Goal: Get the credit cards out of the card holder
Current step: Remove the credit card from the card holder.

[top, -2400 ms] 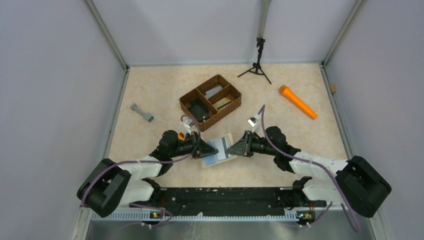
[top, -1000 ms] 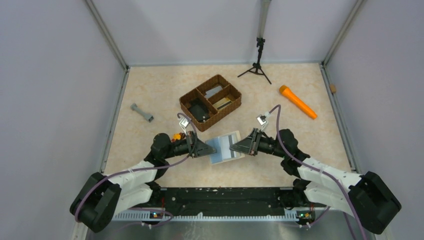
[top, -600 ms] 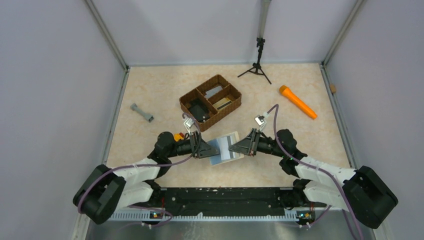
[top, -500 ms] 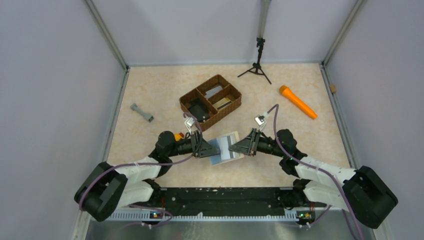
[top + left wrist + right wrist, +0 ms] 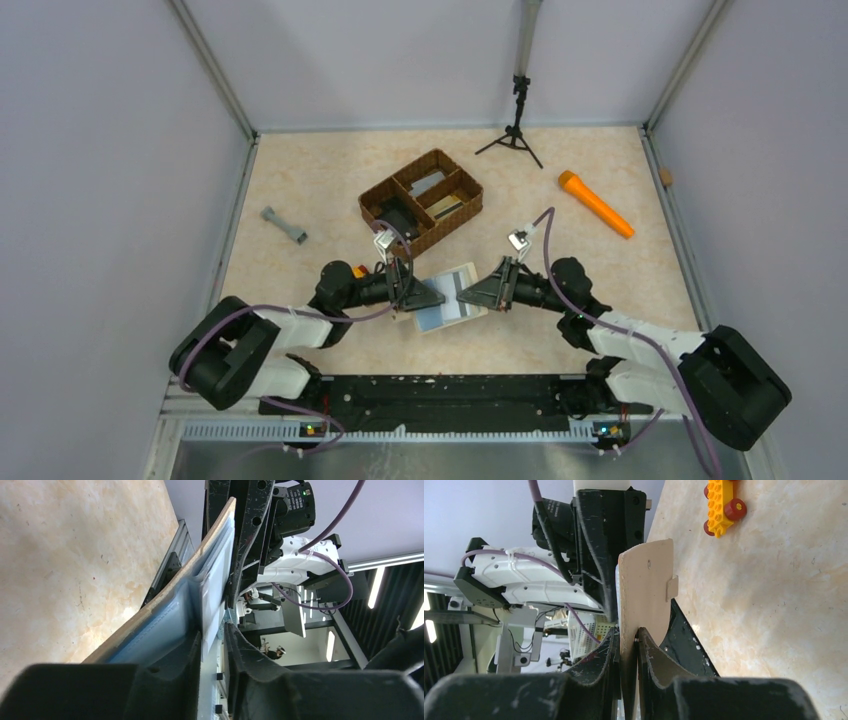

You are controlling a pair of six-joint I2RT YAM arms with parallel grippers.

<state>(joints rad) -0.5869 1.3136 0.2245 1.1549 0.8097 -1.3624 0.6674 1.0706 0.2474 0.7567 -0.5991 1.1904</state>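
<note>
Grey dumbbell-shaped piece [image 5: 283,225] is lying alone at the table's left. Toward the middle, the left gripper [image 5: 430,297] is reaching in from the left, its fingers [image 5: 175,670] sitting a narrow gap apart with a pale inner leaf of the card holder [image 5: 448,303] running between them; whether they are pinching it I cannot tell. Just behind, a tan credit card [image 5: 446,207] is lying in the right compartment of the brown wicker tray [image 5: 455,226]. The card holder is spreading open between both grippers, pale blue side up. The right gripper [image 5: 463,297] is clamping tight on its beige cover edge. An orange flashlight [image 5: 595,204] is lying far right
</note>
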